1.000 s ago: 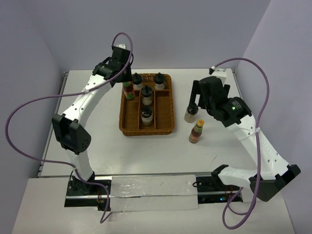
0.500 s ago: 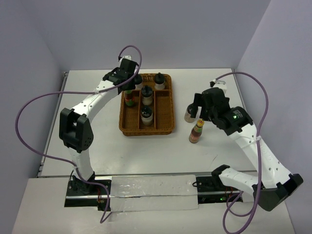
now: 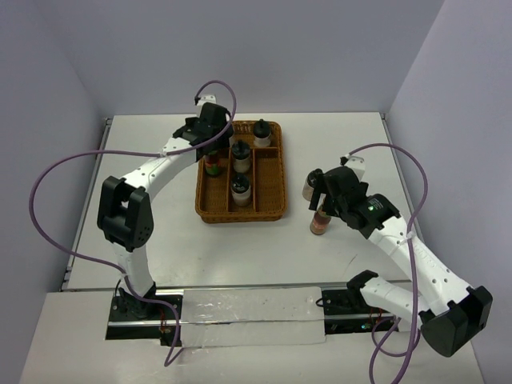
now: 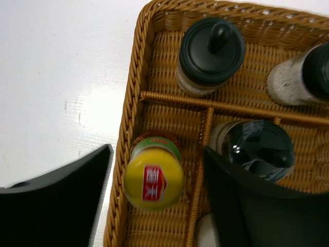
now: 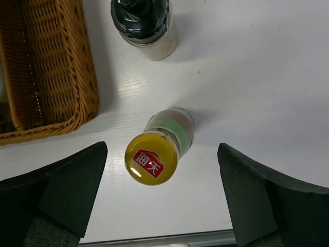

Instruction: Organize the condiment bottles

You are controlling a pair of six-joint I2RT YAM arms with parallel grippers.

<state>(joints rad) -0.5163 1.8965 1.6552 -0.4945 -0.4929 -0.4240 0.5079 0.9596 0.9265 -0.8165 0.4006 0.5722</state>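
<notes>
Mostly done: tray (image 4: 133,92) holds black-cap bottles (image 4: 212,49) and one yellow-cap bottle (image 4: 153,179), standing free between the wide-open left pincer (image 4: 157,154) fingers. Remaining, on the table (image 5: 257,77): second yellow-cap bottle (image 5: 154,157), untouched between the wide-open right pincer (image 5: 162,148) fingers, and a stray black-cap bottle (image 5: 144,23) just ahead. Only the wrist views show those gaps; the top view hides them.

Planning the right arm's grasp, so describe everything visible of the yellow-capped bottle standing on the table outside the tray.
The yellow-capped bottle is slim, with a glossy yellow cap bearing a red badge with white characters, a green label band and reddish-brown contents. It stands upright on the white table, near the wicker tray and a black-capped bottle, touching neither. The right gripper's open fingers flank it without contact.
</notes>
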